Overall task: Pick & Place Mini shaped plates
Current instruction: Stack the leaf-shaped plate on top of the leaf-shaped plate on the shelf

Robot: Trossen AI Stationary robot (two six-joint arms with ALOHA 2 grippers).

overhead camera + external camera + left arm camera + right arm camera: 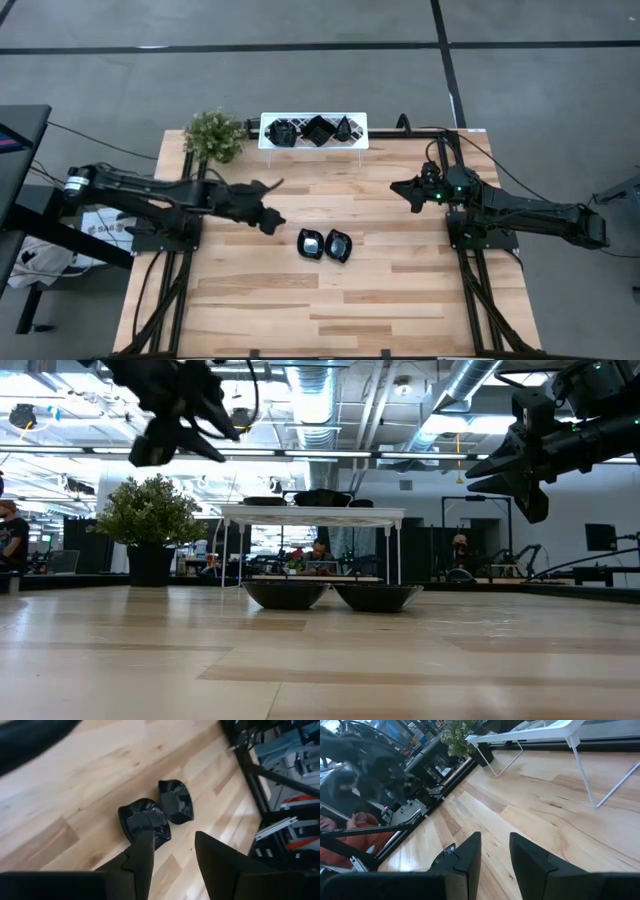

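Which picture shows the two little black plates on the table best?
The left wrist view: the two black plates fill its middle, shapes clear. The high view shows them small, side by side. The low view shows only their edges. The right wrist view misses them.

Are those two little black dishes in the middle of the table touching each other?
Cannot tell. In the high view the left dish and right dish sit edge to edge with no clear gap. The low view also shows their rims meeting, but neither view shows contact plainly.

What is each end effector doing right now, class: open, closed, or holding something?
Left end effector: open, empty, above the two plates on the table.
Right end effector: open, empty, raised over the table.
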